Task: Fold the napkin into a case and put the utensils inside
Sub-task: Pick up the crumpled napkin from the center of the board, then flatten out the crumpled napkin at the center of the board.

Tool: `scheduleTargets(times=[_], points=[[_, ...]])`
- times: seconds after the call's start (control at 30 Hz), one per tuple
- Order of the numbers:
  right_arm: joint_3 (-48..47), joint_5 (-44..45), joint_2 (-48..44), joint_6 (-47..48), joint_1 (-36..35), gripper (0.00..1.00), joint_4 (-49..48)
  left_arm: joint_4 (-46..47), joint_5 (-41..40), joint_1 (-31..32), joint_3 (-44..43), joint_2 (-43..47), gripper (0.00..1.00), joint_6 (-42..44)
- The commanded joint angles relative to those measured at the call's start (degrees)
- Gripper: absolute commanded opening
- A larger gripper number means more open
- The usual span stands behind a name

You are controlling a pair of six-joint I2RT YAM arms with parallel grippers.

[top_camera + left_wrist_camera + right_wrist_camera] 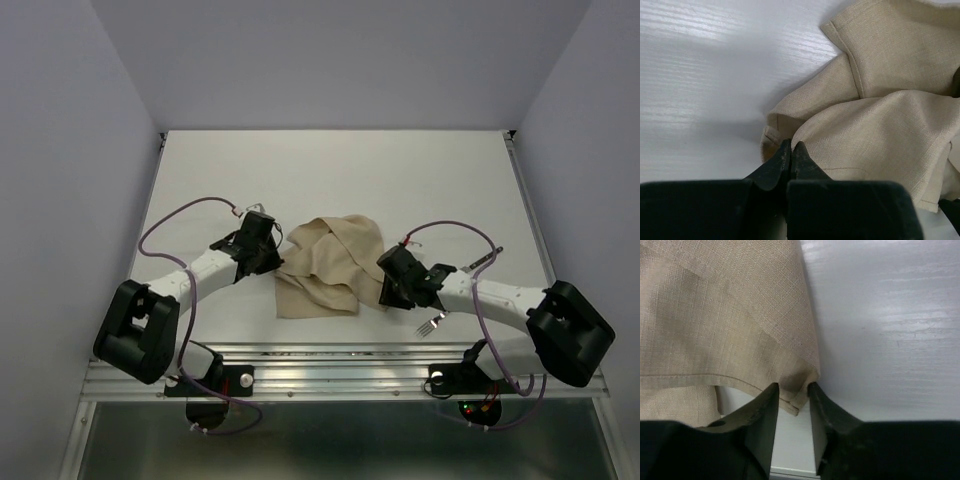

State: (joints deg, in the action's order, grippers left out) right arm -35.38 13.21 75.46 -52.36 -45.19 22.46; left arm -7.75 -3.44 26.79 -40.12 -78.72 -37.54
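Our left jaws pinch shut on a fold of the napkin; our right jaws stand narrowly parted, a hemmed corner between them.

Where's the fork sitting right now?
In the top view the fork lies on the table on the right side, near the front edge. Its tines poke out from under the right arm, to the right of the napkin.
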Motion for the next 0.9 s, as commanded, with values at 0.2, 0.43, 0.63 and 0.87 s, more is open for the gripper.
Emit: scheduleTargets(times=[0.2,0.43,0.63,0.87], points=[[-9.1,12.7,4.5,3.6,-0.7,0.01,-0.8,-8.9,-3.1,-0.2,-10.0,6.6,0.00,1.7],[-21.1,18.2,0.9,13.8,4.5,0.01,1.0,-15.4,-3.7,-4.8,-21.5,8.1,0.00,6.4],[-35.2,16.6,-0.1,23.0,12.2,0.01,1.0,-17.5,-3.7,-11.0,-36.9,4.5,0.00,10.3],[-54.1,18.4,0.0,30.6,13.6,0.01,1.9,-19.5,-4.3,-13.0,-60.8,0.7,0.00,13.7]])
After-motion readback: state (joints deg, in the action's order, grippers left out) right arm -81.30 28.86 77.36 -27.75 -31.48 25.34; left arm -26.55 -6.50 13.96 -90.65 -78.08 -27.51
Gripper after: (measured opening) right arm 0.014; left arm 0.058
